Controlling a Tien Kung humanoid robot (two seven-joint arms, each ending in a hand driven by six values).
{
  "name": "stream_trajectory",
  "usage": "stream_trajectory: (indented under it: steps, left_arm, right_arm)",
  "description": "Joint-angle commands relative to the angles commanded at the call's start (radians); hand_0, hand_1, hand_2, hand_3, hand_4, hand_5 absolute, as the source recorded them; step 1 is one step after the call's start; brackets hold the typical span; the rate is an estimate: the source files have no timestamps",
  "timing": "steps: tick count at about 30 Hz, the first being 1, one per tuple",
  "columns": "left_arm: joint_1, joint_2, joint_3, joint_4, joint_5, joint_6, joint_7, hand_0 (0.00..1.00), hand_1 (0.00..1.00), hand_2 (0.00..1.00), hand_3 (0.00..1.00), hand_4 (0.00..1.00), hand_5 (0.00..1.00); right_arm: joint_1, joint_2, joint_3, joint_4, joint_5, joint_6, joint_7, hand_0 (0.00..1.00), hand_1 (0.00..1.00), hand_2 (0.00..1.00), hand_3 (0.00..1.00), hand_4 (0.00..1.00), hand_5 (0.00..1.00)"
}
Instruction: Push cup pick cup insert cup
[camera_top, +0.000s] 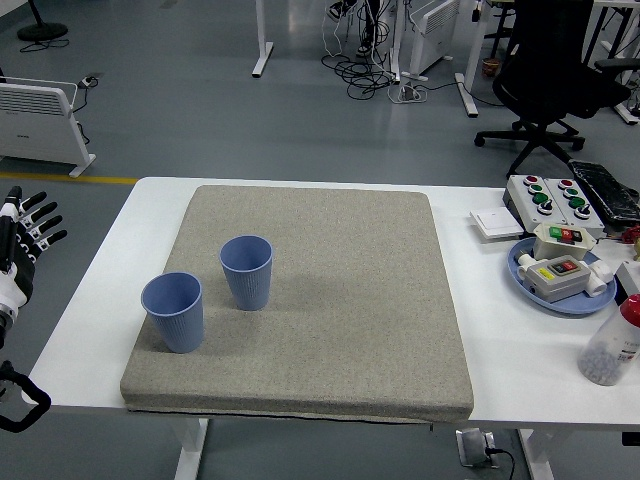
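Two blue ribbed cups stand upright on a grey mat (330, 290). One cup (174, 311) is near the mat's front left; the other cup (246, 271) stands just behind and to its right, a small gap between them. My left hand (28, 232) hangs at the picture's left edge, off the table, fingers spread and holding nothing. It is well left of both cups. The right arm is out of sight.
On the table's right side lie a blue plate (590, 300) with button boxes, a white control box (545, 197) with coloured buttons, a small white pad (494, 222) and a clear bottle with a red cap (615, 342). An office chair (550, 75) stands beyond.
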Motion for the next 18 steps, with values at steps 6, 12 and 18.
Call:
stream_trajectory:
  steps: [6,12,18]
  left_arm:
    - [0.005,-0.001,-0.001,-0.003,0.003,-0.008,0.008,0.712,0.802,0.810,0.805,0.676,0.998]
    - [0.012,-0.003,-0.001,-0.008,0.008,-0.019,0.015,0.711,0.798,0.808,0.805,0.676,0.998]
    - [0.028,-0.008,-0.004,-0.015,0.011,-0.018,0.014,0.711,0.796,0.808,0.805,0.677,0.998]
  right_arm:
    - [0.001,0.000,0.002,0.000,-0.001,-0.001,0.001,0.743,0.693,0.750,0.627,0.219,0.424]
    - [0.001,0.000,0.002,0.001,-0.001,-0.001,0.001,0.742,0.690,0.748,0.627,0.220,0.423]
    - [-0.001,0.000,-0.003,0.001,0.002,-0.002,0.002,0.742,0.692,0.747,0.626,0.220,0.423]
